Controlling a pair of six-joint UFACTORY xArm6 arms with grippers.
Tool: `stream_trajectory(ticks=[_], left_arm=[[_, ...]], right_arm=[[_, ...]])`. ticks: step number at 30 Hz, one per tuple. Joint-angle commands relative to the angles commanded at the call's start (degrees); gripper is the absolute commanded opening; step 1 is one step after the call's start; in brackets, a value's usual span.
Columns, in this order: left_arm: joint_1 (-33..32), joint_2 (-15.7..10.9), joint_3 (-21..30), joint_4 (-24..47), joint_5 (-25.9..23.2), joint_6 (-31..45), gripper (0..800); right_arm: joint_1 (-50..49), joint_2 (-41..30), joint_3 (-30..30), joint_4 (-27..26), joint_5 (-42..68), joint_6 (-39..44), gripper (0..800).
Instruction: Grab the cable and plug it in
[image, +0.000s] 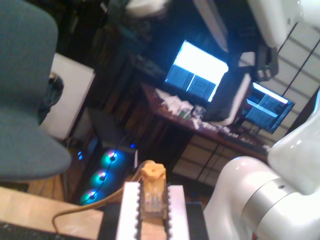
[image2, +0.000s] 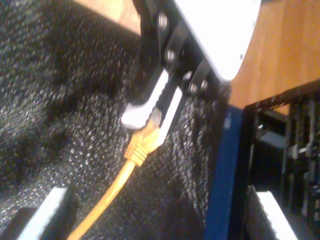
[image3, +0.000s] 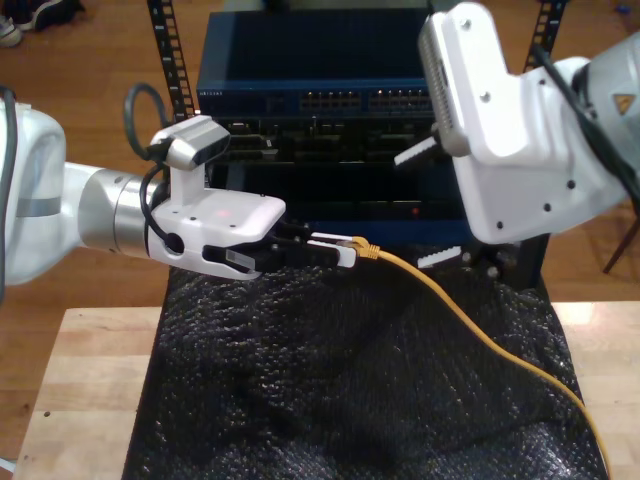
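Cable (image3: 470, 310) plug end is clamped betw. closed fingers of my first gripper (image3: 335, 250), above black foam mat (image3: 330, 390). My second gripper (image3: 430, 205), at 2 o'clock in exterior view, is spread open, empty.

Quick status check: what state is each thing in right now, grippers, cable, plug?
My first gripper: shut on the cable's plug end, level above the foam.
Cable: trailing slack over the black foam mat.
Plug: clamped, not yet inserted.
My second gripper: open, holding nothing.
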Motion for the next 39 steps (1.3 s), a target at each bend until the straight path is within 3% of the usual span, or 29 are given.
stream_trajectory(ticks=[12, 31, 39], left_arm=[[2.20, 4.92, -0.97, -3.52, 7.47, 0.00, 3], [2.64, 9.41, -0.97, -8.18, 16.09, -4.48, 6], [2.55, 9.76, -0.88, -8.79, 18.73, -4.48, 7]], right_arm=[[2.20, -2.11, 0.88, 3.25, -0.35, -2.64, 773], [12.13, -2.02, 7.91, 3.16, -16.62, -5.19, 752], [14.07, -2.11, 9.23, 3.16, -21.71, -5.63, 713]])
